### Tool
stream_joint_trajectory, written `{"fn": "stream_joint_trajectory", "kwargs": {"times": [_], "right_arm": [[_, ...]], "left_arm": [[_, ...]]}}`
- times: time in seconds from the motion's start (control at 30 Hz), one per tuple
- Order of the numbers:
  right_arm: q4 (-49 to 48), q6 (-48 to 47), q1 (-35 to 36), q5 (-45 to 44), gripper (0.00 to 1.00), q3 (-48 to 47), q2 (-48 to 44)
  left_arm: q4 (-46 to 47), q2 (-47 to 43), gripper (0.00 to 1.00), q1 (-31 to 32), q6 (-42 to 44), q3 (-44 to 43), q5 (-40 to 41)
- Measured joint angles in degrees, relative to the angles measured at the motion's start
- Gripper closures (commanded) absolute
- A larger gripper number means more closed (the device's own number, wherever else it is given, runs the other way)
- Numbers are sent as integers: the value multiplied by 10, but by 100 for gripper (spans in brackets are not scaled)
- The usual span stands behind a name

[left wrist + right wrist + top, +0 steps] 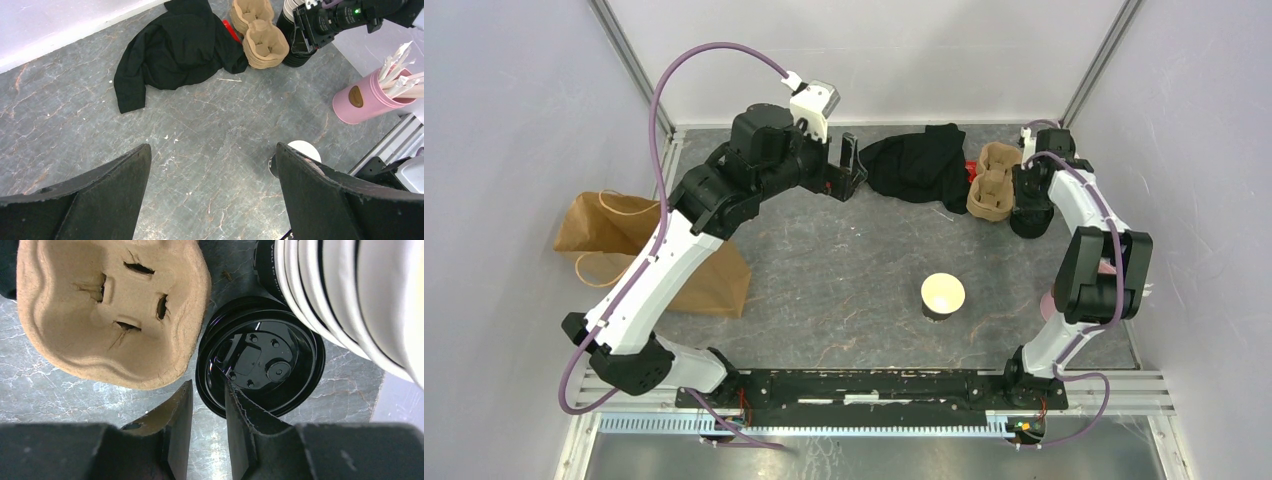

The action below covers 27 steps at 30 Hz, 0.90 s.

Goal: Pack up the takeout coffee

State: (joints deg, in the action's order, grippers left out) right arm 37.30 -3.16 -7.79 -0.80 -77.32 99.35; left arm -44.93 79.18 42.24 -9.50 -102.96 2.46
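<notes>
Tabletop point(824, 270) grey, marbled; walls point(514, 120) pale; left gripper point(212, 146) wide open, empty; right gripper point(208, 385) narrow astride black lid point(270, 355) rim, grip uncertain.

**Colours and surface patterns of the workspace.**
We note a grey table point(844, 260) veined like marble in rust and white, a black cloth point(919, 165), tan pulp carriers point(992, 182), a brown paper bag point(614, 235), a pink container point(370, 107), a glossy black lid point(260, 360), a black cup point(943, 293) with a cream inside, a cup stack point(350, 295) banded white and black, white-and-black arms point(659, 275) with purple cables point(656, 110), and a black left gripper point(214, 150).
</notes>
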Motion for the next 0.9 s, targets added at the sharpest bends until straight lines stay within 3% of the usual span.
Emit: {"fn": "stream_joint_trajectory", "kwargs": {"times": [0.17, 0.63, 0.9], "right_arm": [[-1, -2, 2, 3, 65, 0, 11], [-4, -4, 9, 3, 90, 0, 21], [10, 1, 16, -8, 96, 0, -17]], "left_arm": [[0, 0, 0, 0, 0, -5, 0], [0, 0, 0, 0, 0, -6, 0], [0, 0, 0, 0, 0, -6, -12]]}}
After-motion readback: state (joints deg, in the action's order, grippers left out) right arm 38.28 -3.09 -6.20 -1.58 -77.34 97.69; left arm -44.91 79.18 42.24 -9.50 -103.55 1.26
